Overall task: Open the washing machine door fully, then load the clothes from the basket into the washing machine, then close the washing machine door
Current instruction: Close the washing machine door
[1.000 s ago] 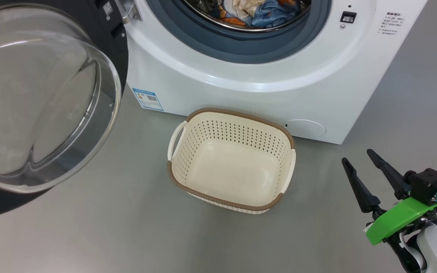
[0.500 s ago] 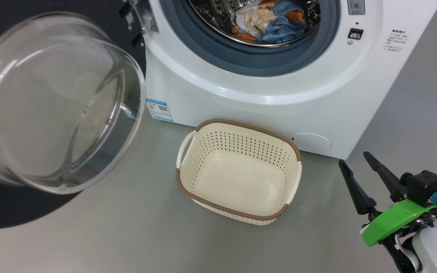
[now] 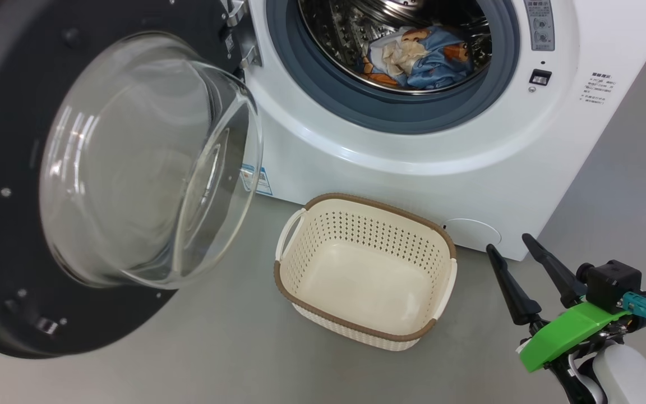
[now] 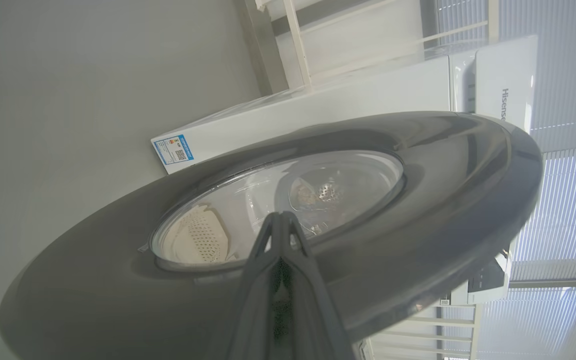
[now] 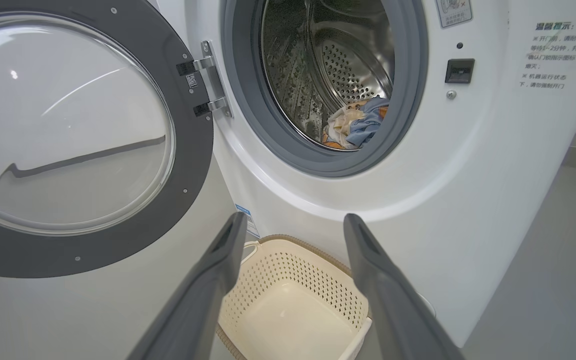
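The washing machine (image 3: pixel 413 168) stands open-mouthed, with the clothes (image 3: pixel 424 56) lying inside its steel drum: blue bear-print fabric and a cream piece. The washing machine door (image 3: pixel 14 168) hangs on its left hinge, partly swung out, glass bowl facing the machine. The basket (image 3: pixel 368 235) sits empty on the floor before the machine. My right gripper (image 3: pixel 509 242) is open and empty at the basket's right. In the left wrist view my left gripper (image 4: pixel 280 217) is shut, tips at the door's outer face (image 4: pixel 443 165) by the glass.
Grey floor (image 3: pixel 216 359) surrounds the basket. A blue label (image 3: pixel 261 179) marks the machine's lower left corner, partly behind the door's bowl. In the left wrist view, window blinds (image 4: pixel 568 200) and a white frame (image 4: pixel 293 45) stand beyond the machine.
The head camera has moved, sliding the whole picture down and right. The door's bowl now overlaps the blue label, so the door has swung toward the machine. The right gripper stays open.
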{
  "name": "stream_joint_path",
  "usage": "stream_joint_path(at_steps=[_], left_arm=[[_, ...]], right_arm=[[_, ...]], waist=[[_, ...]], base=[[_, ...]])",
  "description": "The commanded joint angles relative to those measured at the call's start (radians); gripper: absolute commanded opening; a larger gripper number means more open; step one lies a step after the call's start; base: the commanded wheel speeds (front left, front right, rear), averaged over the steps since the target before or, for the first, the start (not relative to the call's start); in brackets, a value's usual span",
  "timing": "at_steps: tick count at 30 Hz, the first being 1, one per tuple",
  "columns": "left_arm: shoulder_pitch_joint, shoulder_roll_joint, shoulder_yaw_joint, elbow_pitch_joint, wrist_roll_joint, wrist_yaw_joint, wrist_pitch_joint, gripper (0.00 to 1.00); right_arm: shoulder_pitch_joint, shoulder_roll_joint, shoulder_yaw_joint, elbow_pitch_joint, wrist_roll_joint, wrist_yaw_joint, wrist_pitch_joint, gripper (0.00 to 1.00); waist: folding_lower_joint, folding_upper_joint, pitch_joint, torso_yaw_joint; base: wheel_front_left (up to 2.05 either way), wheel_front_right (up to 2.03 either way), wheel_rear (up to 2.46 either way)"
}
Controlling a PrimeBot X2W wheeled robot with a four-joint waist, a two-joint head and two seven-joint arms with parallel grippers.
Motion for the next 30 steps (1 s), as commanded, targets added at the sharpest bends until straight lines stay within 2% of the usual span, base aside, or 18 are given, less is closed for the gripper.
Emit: stream_joint_path(at_steps=[1, 7, 11, 21, 30], left_arm=[[0.019, 0.026, 0.013, -0.072, -0.032, 0.01, 0.049, 0.0], [0.108, -0.032, -0.025, -0.28, -0.106, 0.079, 0.205, 0.0], [0.162, -0.065, -0.065, -0.419, -0.118, 0.131, 0.265, 0.0], [0.191, -0.163, -0.123, -0.639, -0.153, 0.215, 0.291, 0.0], [0.172, -0.197, -0.149, -0.691, -0.111, 0.224, 0.24, 0.0]], right_arm=[[0.009, 0.003, 0.014, -0.019, 0.005, 0.002, -0.005, 1.0], [0.016, 0.021, 0.006, -0.019, 0.007, 0.002, -0.005, 1.0], [0.015, 0.029, -0.002, -0.023, 0.007, 0.002, -0.005, 1.0], [0.003, 0.055, -0.01, -0.027, 0.005, 0.002, -0.005, 1.0], [0.001, 0.078, -0.03, -0.031, 0.002, 0.002, -0.005, 1.0]], waist=[[0.0, 0.0, -0.003, -0.001], [0.0, 0.0, -0.008, -0.012], [0.0, 0.0, -0.005, -0.026], [0.0, 0.0, -0.001, -0.098], [0.0, 0.0, 0.008, -0.217]], base=[[0.0, 0.0, 0.0], [0.0, 0.0, 0.0], [0.0, 0.0, 0.0], [0.0, 0.0, 0.0], [0.0, 0.0, 0.0]])
